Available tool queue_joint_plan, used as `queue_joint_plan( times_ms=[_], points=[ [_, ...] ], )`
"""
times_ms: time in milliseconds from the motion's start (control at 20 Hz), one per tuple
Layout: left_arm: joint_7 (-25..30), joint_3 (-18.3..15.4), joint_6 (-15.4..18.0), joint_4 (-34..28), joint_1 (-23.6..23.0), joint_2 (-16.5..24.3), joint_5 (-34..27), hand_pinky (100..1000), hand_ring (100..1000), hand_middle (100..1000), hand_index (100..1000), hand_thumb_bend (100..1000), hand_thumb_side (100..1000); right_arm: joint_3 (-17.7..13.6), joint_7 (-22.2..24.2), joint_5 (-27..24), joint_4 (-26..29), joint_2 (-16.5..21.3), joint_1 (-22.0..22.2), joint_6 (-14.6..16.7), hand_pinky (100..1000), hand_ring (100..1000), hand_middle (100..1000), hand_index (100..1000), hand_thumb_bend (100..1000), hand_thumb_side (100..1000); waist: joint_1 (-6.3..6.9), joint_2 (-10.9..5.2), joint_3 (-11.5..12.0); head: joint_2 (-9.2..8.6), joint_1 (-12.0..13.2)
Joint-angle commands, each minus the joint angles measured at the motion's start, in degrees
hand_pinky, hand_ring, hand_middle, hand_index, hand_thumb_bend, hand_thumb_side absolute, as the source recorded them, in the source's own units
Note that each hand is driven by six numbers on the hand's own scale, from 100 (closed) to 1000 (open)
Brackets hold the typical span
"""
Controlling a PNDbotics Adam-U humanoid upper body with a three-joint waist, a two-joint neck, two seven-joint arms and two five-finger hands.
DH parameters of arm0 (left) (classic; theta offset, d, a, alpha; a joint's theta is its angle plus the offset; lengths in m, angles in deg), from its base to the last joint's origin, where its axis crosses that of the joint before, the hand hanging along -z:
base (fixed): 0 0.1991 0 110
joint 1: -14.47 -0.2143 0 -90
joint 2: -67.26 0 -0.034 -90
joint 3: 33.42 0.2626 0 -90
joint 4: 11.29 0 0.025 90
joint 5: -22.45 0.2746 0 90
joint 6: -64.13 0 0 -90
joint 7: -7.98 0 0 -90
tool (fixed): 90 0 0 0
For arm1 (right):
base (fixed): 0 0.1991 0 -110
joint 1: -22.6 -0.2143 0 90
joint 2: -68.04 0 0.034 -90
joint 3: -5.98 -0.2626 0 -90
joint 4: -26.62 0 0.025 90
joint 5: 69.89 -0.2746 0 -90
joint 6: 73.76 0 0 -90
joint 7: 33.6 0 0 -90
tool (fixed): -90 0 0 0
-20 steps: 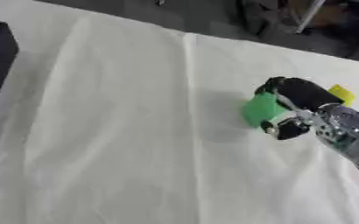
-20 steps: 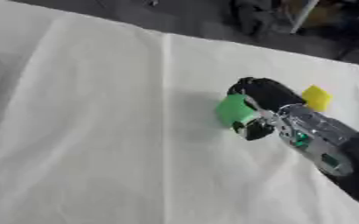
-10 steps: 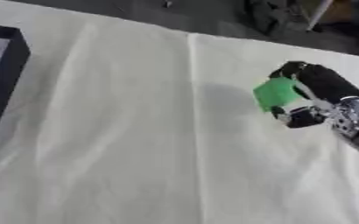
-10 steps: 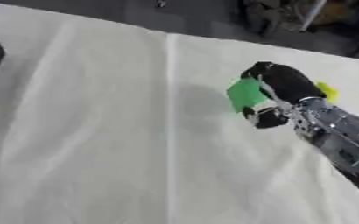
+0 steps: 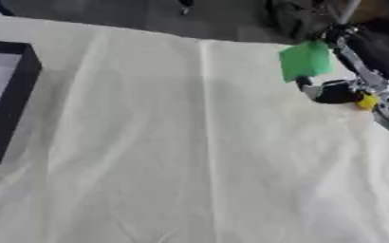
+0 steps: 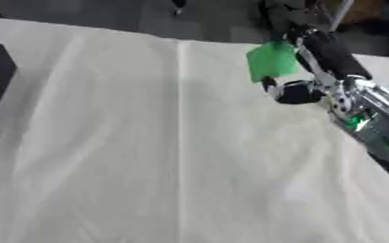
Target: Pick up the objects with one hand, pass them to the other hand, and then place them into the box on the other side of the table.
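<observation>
My right hand [image 6: 318, 71] comes in from the right and holds a green block [image 6: 271, 60] lifted above the white cloth [image 5: 173, 152], fingers over its top and thumb [image 6: 293, 91] below it. A small yellow object [image 5: 365, 101] shows just behind the hand, mostly hidden. The black box [image 5: 13, 95] lies at the far left edge of the table. My left hand appears in neither view.
White cloth covers the table, with creases running front to back. Beyond the far edge are a dark floor and some dark clutter [image 5: 301, 19].
The right hand has lifted the green block off the cloth and raised it. The camera has also shifted, bringing more of the black box into view at left.
</observation>
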Motion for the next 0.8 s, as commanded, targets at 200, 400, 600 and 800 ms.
queue_joint_plan(
  times_ms=[200, 400, 600, 800],
  points=[
    [-1.8, -1.5, -0.4, -1.0, -0.4, 1.9, -0.9, 902, 327, 720, 811, 740, 565, 0.3, -4.0, -5.6, 0.5, -0.3, -4.0, -0.5, 680, 511, 388, 455, 100, 100, 0.98, -2.99, -0.8, 0.86, 1.0],
    [-2.9, -1.8, -1.1, -1.0, -0.9, 2.6, -1.4, 902, 324, 721, 811, 738, 559, 0.7, -6.6, -9.4, 0.5, -3.5, -8.0, -0.4, 657, 504, 384, 454, 100, 100, 1.43, -4.14, -1.4, 1.44, 1.6],
    [-3.8, -1.9, -2.0, -1.0, -1.3, 3.4, -1.9, 902, 322, 721, 813, 737, 555, 1.5, -9.5, -10.1, 0.5, -6.9, -11.2, 0.0, 649, 500, 383, 450, 100, 100, 1.70, -4.77, -1.8, 1.77, 2.1],
    [-3.7, -1.6, -3.1, -1.0, -1.2, 4.6, -2.1, 903, 323, 724, 818, 735, 547, 3.2, -11.5, -7.0, 0.5, -10.2, -13.8, 0.0, 647, 499, 384, 448, 100, 100, 1.88, -4.98, -2.3, 1.93, 2.6]
  ],
)
